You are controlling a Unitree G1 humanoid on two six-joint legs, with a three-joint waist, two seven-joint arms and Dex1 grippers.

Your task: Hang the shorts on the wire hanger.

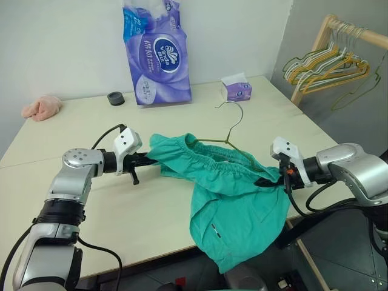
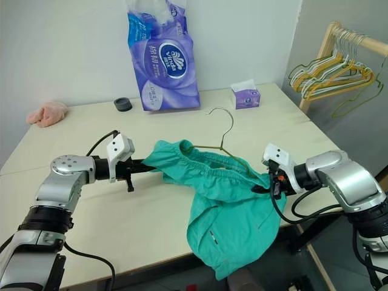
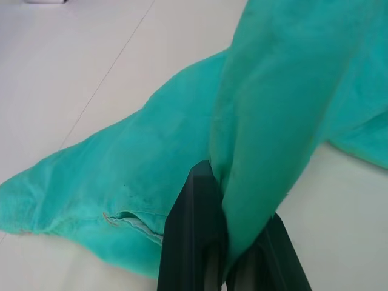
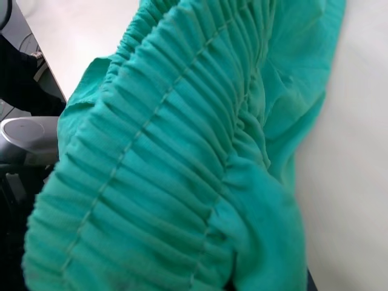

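Here, teal shorts (image 1: 233,194) held up over the table (image 1: 73,130) between both grippers, wire hanger (image 1: 233,130) tucked into the waistband.

Shorts are soft teal-green fabric with a gathered elastic waistband stretched roughly side to side; the legs sag off the table's front edge. Left gripper (image 1: 147,161) is clamped on the waistband's left end, cloth pinched between its black fingers (image 3: 194,242) in the left wrist view; right gripper (image 1: 271,180) is closed on the waistband's right end. Hanger's thin wire runs under the waistband along that same line, hook sticking up and away behind the shorts. Behind the shorts: purple tissue pack (image 1: 156,51), small tissue box (image 1: 236,88), black cap (image 1: 116,98), pink cloth (image 1: 41,107) at far left. Rack of hangers (image 1: 330,63) stands right of the table.
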